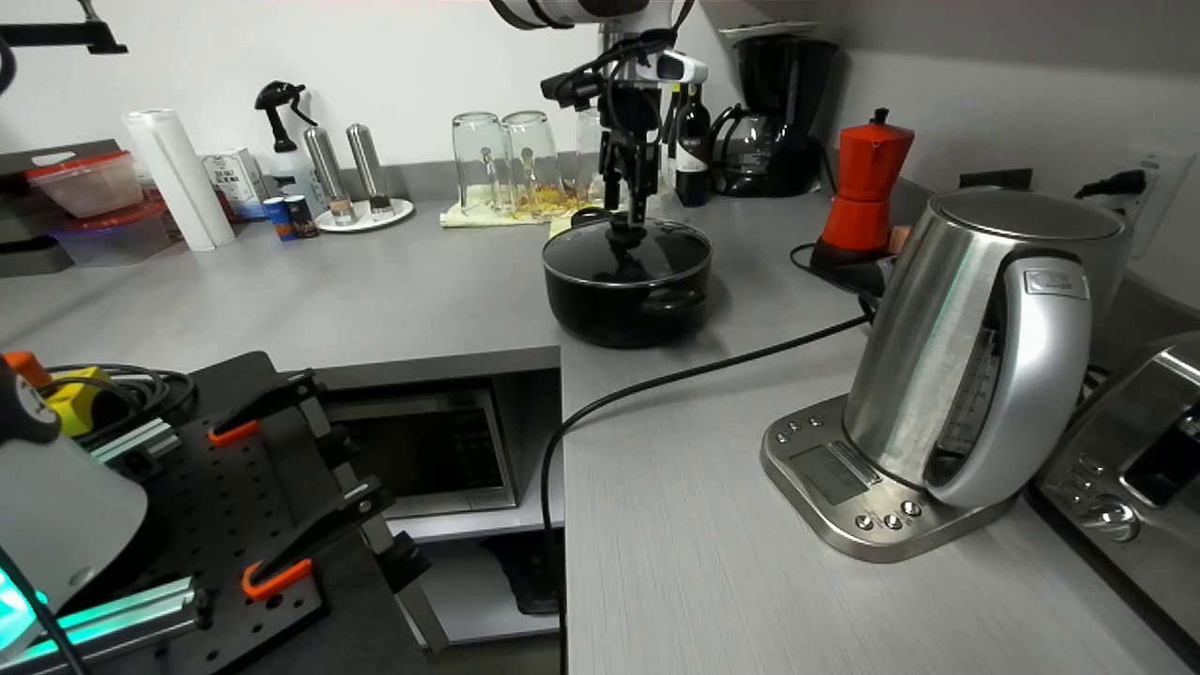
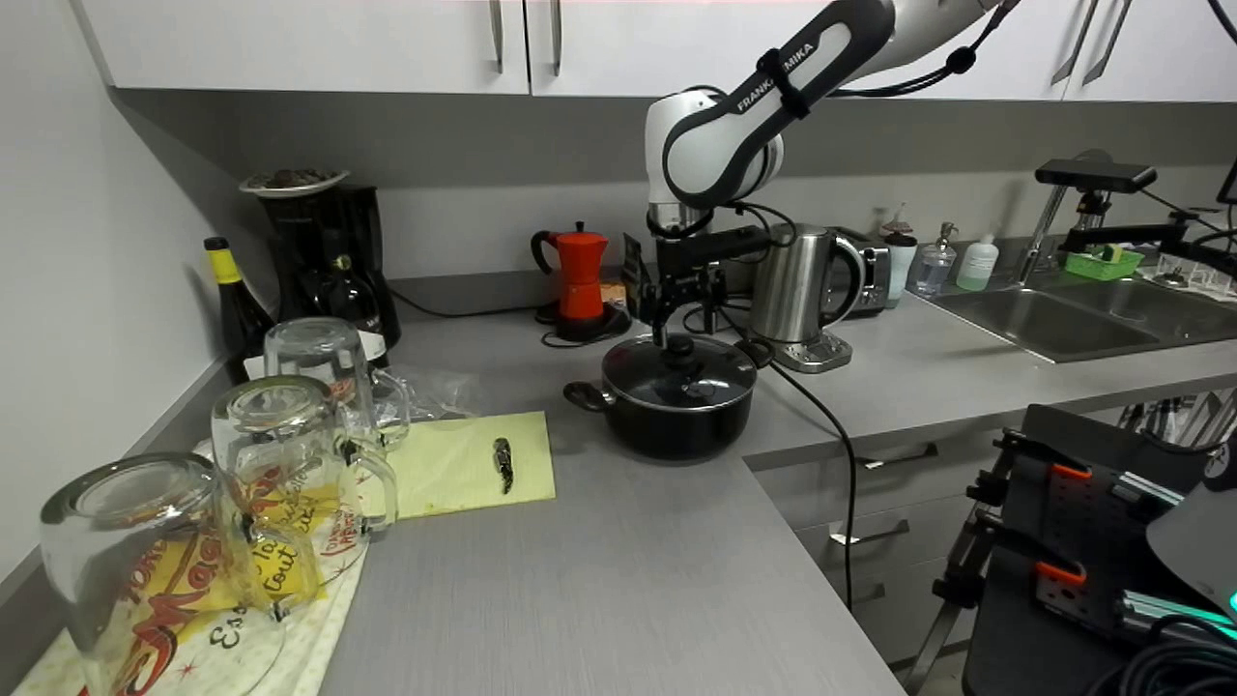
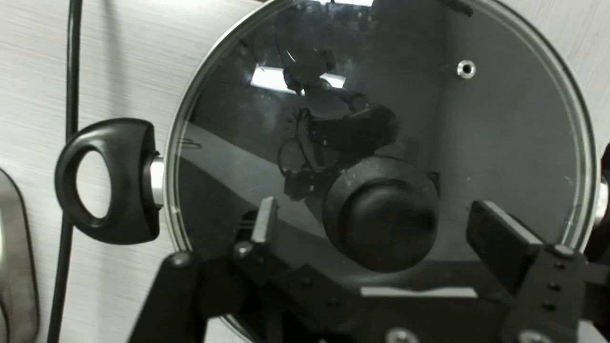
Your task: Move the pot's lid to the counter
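Note:
The black pot (image 1: 600,314) stands on the light grey counter (image 1: 675,525), near its inner corner; the pot (image 2: 672,435) and counter (image 2: 541,599) show in both exterior views. The glass lid (image 1: 577,258) lies on the pot, black knob up. The lid (image 3: 514,143) fills most of the wrist view. My gripper (image 3: 374,214) is open, its fingers apart on either side of the knob (image 3: 386,224), with gaps to both. In both exterior views the gripper (image 1: 625,208) points down just over the lid; finger depth beside the knob is hard to tell.
The steel kettle (image 1: 975,347) stands on its base beside the pot. A black cable (image 1: 694,366) crosses the counter close to the pot. The red moka pot (image 2: 581,275), coffee maker (image 2: 319,232), wine bottles (image 2: 237,304) and glass mugs (image 2: 280,435) stand around.

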Action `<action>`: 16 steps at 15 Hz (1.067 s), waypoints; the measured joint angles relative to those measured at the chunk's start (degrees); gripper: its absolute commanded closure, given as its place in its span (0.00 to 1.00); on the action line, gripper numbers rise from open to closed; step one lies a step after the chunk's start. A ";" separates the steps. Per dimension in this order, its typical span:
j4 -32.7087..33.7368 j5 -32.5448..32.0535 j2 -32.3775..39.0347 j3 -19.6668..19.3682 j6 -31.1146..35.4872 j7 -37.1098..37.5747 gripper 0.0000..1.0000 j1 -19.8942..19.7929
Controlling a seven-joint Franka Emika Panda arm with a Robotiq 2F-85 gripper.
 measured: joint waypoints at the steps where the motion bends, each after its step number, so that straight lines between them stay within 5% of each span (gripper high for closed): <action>1: 0.39 0.05 0.37 -0.18 0.00 -0.10 0.33 -0.02; 7: 1.81 2.35 0.91 -0.30 -0.01 -1.42 0.75 -0.06; 16: 1.41 3.77 -0.45 -0.28 -0.06 -3.16 0.75 0.30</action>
